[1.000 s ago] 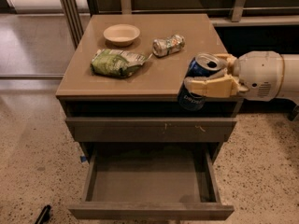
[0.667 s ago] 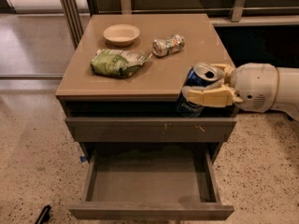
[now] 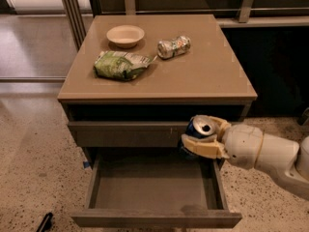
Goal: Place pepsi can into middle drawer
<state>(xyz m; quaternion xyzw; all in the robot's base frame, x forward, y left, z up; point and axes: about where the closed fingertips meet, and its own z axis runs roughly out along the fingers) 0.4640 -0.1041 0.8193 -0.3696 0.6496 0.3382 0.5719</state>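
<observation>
My gripper [image 3: 206, 137] reaches in from the right and is shut on the pepsi can [image 3: 197, 129], a dark blue can with a silver top. It holds the can upright in the air, in front of the closed upper drawer front and above the back right part of the open middle drawer [image 3: 149, 185]. The drawer is pulled out wide and its grey floor is bare.
On the cabinet top [image 3: 203, 76] lie a cream bowl [image 3: 125, 35], a green chip bag [image 3: 120, 65] and a dented silver-and-green can [image 3: 174, 46] on its side. A closed drawer front [image 3: 120, 133] sits above the open one. Speckled floor surrounds the cabinet.
My gripper has carried the pepsi can down from cabinet-top height at the right edge to a spot in front of the cabinet, above the open drawer.
</observation>
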